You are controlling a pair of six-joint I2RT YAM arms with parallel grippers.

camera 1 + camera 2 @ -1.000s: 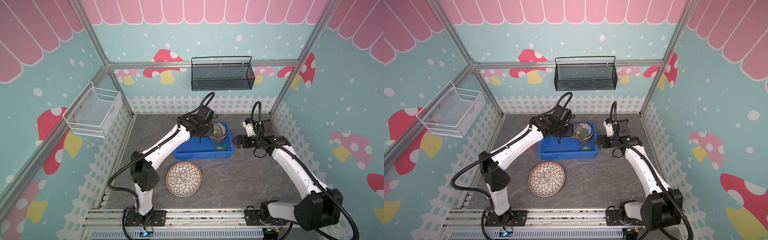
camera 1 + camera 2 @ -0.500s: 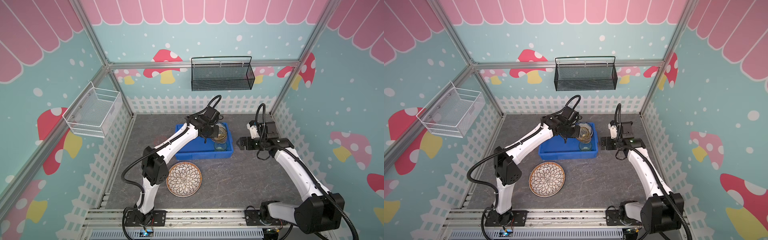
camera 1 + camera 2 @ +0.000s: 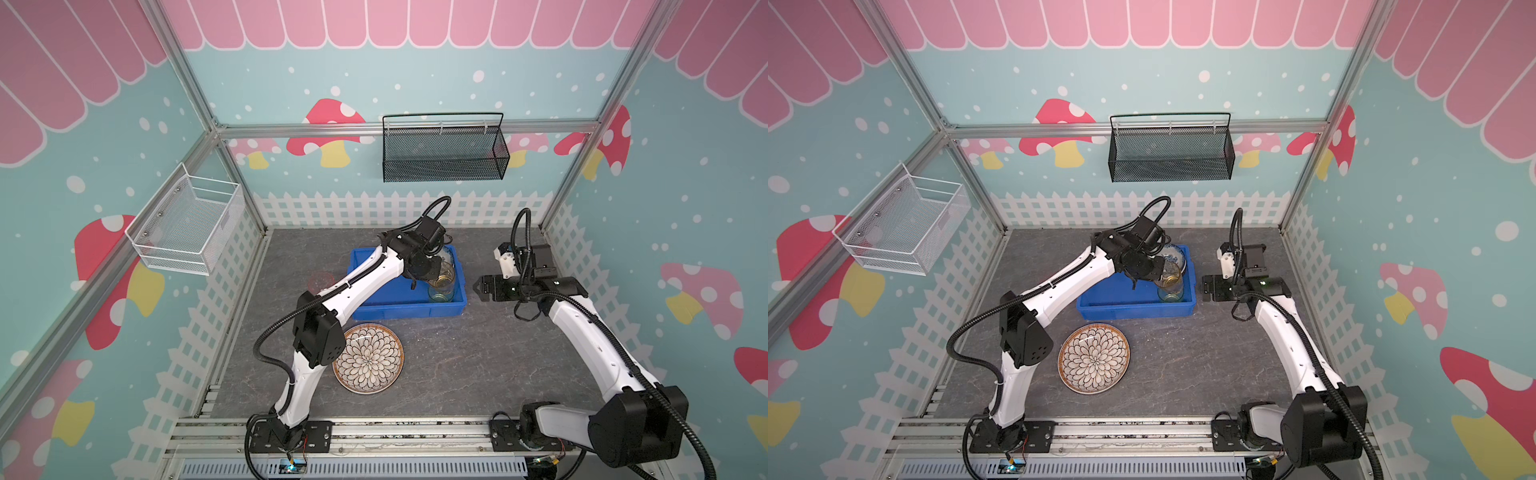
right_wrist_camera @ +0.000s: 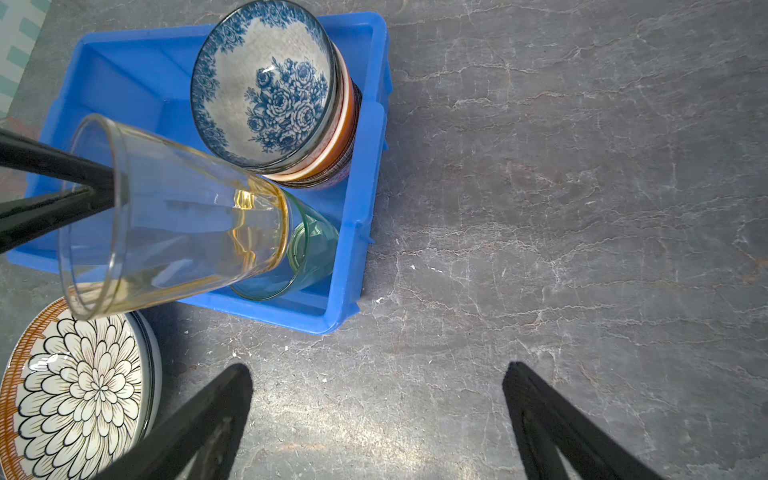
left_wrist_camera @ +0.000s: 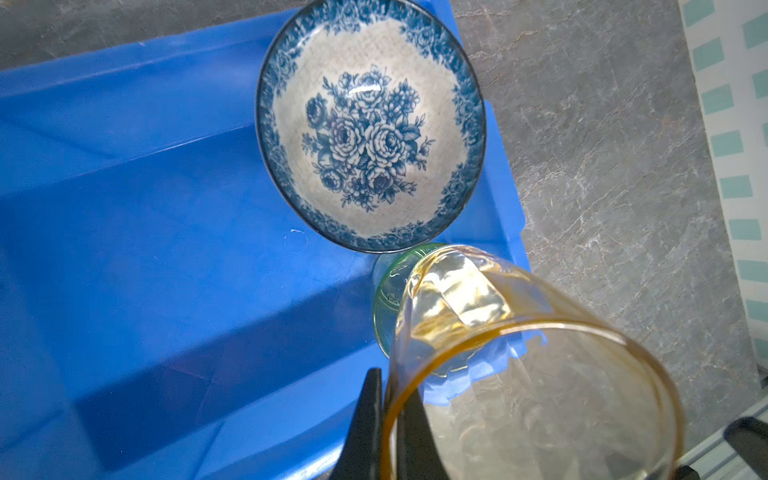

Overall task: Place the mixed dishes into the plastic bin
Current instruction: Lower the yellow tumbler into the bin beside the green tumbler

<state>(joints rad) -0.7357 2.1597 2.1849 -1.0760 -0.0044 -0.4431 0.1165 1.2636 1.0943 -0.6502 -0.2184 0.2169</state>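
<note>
Now, left gripper [image 5: 388,386]: its jaws are pinched tight on the rim of the amber cup [image 5: 519,374], one jaw inside the cup and one outside.
Amber cup: tipped far over and up in the air, above the right end of the blue bin [image 3: 374,309]; its bottom points at the green cup [image 4: 311,245].
Touching or not: I cannot tell if the two cups touch.
Green cup: stands up in the bin's front right corner.
Back right corner of the bin: the flower bowl [image 5: 370,133], just beside the green cup.
Only the right wrist view shows: brown bowls [image 4: 347,137] stacked under the flower bowl, and a second plate [image 4: 150,353] peeking out from under the petal plate [image 4: 79,390].
Petal plate: on the tabletop [image 3: 478,353] in front of the bin, not in it.
A top view shows: a pink cup [image 3: 321,281] on the tabletop left of the bin, partly behind the left arm.
Other arm: the right gripper [image 4: 376,368] has its jaws spread wide with nothing in them, above bare tabletop just right of the bin.
</note>
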